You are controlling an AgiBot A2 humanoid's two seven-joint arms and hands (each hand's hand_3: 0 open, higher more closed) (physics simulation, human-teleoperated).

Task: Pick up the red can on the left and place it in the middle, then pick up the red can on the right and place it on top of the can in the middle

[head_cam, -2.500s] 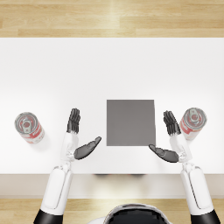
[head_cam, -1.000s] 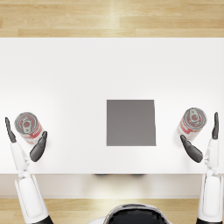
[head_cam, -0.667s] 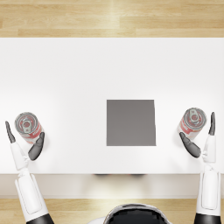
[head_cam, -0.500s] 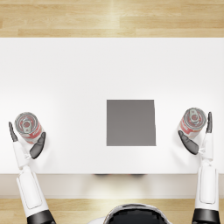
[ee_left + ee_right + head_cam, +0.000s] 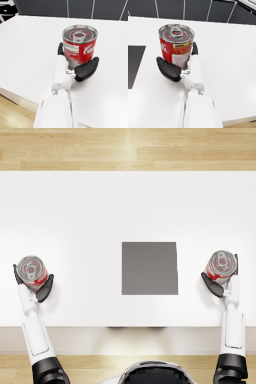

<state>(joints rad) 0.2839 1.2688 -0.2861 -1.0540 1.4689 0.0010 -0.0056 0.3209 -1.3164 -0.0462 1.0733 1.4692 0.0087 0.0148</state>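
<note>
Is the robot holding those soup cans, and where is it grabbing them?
Yes. The left hand grips the left red can around its lower side, and the right hand grips the right red can the same way. Both cans stand upright on the white table.

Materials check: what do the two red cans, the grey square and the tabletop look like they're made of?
Left can and right can: apparently metal, shiny ringed lid with pull tab, glossy printed paper-like label. Grey square: flat matte dark mat, maybe rubber or fabric; unclear. Tabletop: smooth white, faintly speckled, probably laminate or stone-like.
</note>
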